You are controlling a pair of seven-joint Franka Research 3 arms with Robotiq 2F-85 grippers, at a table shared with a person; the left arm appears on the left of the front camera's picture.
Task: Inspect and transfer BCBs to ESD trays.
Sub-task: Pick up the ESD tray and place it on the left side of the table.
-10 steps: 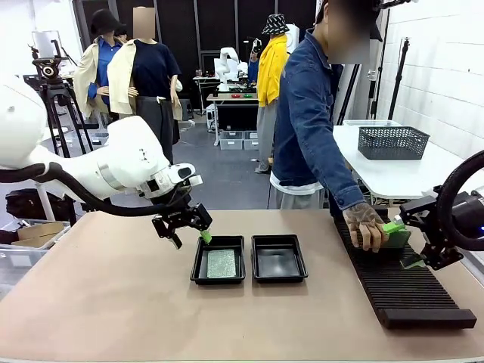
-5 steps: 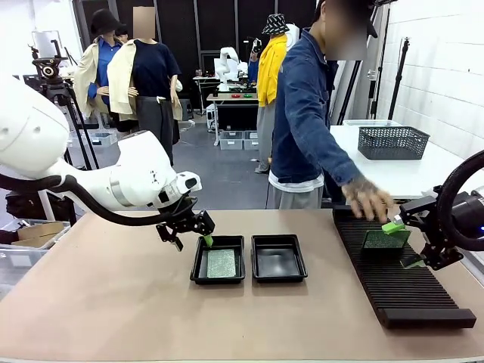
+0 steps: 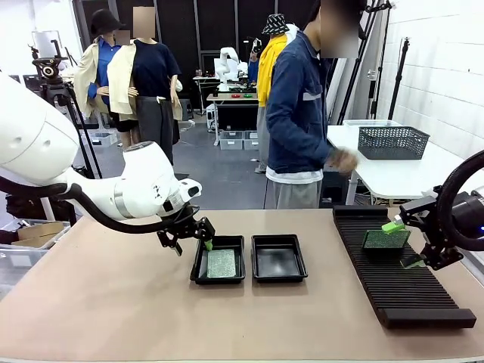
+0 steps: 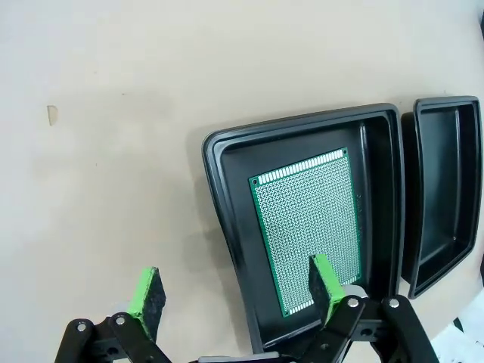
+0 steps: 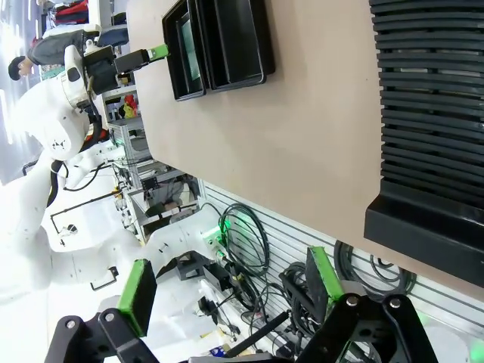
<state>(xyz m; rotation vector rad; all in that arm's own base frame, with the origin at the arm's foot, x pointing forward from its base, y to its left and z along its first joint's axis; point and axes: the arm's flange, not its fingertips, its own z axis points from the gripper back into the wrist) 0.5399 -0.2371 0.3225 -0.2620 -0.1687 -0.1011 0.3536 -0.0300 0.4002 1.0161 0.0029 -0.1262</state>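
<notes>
One BCB [image 3: 221, 262] lies flat in the left ESD tray [image 3: 198, 266]. The right ESD tray [image 3: 278, 259] holds nothing. My left gripper [image 3: 190, 240] hovers open over that left tray's left edge. In the left wrist view its fingers straddle the tray's rim [image 4: 219, 197], one pad over the BCB [image 4: 310, 227] and one over the bare table. Another BCB [image 3: 386, 239] stands on edge in the black slotted rack [image 3: 401, 287]. My right gripper [image 3: 402, 243] is open just to that board's right, nothing between its fingers [image 5: 136, 291].
The person stands at the far side of the table, a hand [image 3: 344, 160] drawn back at waist height. A grey wire basket [image 3: 393, 141] sits on the white side table behind the rack. The table's front and left areas are bare.
The person's hand let go of the board standing in the rack and pulled back to the body. My left gripper shifted slightly towards the left tray. The right arm stayed still.
</notes>
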